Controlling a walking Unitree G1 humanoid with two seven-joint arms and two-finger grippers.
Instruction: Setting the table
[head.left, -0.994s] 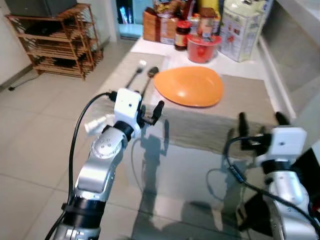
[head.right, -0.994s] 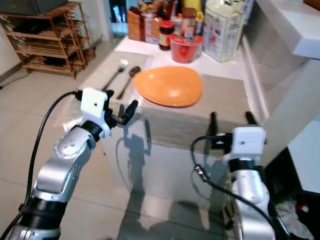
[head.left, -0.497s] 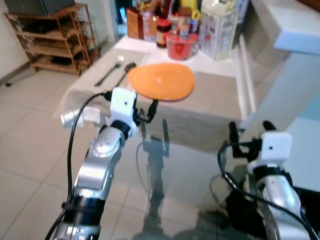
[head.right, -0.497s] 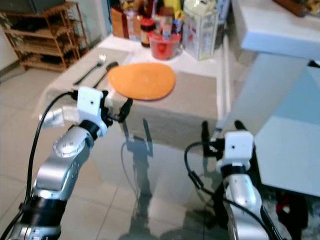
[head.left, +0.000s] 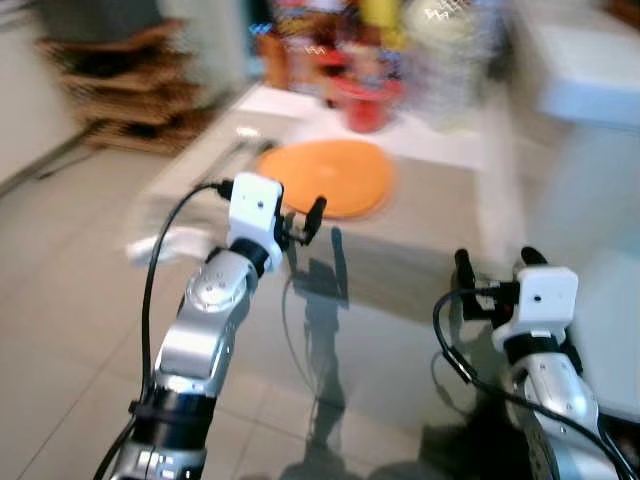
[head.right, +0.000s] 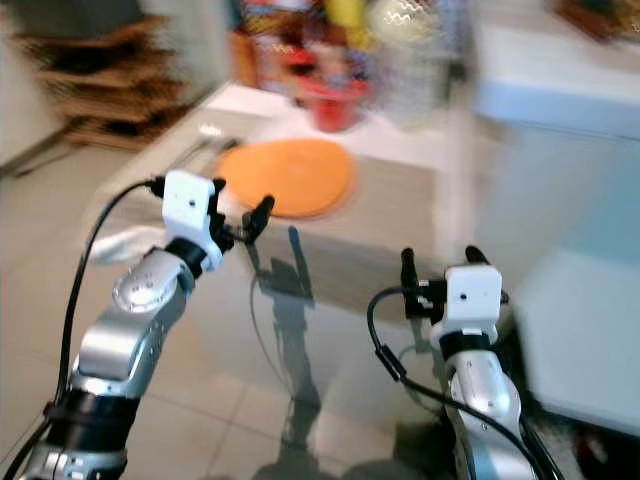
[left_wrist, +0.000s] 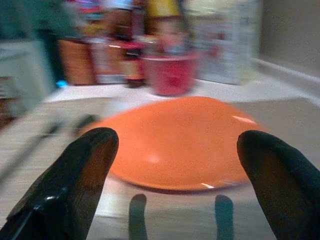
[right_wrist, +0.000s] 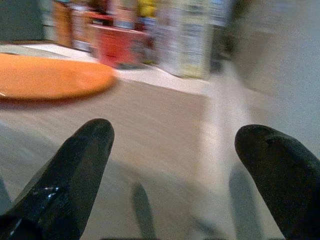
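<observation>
Your right gripper (head.left: 490, 264) sits nearest, fingers spread, holding nothing, over the white tabletop (head.left: 380, 350). Left gripper (head.left: 300, 215) likewise spread and empty, aimed at the orange plate (head.left: 325, 175) on the placemat (head.left: 430, 225). Jars behind: blurred.

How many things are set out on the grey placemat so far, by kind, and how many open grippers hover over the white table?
Orange plate: 1
Cutlery pieces, blurred, left of the plate: 2, as far as can be told
Open grippers, left gripper and right gripper: 2
Total: 5
</observation>
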